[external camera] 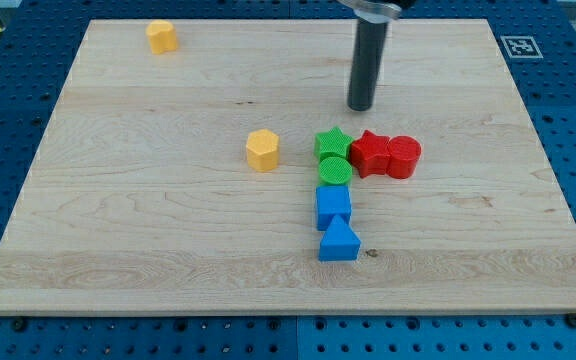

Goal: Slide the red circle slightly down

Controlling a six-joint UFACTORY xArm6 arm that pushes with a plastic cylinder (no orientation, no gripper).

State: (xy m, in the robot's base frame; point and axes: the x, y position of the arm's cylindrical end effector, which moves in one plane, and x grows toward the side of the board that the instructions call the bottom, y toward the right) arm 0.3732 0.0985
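We found my tip (360, 106) resting on the wooden board (118, 230), gripping nothing and touching no block. The red circle (404, 157) lay near it at about four o'clock, apart from the tip. It touched the red star (371, 153) at its nine o'clock. Beyond that stood the green star (333, 143), with the green circle (335, 170) at six o'clock.

One camera looks down obliquely at the whole wooden board (168, 250) from moderately near.
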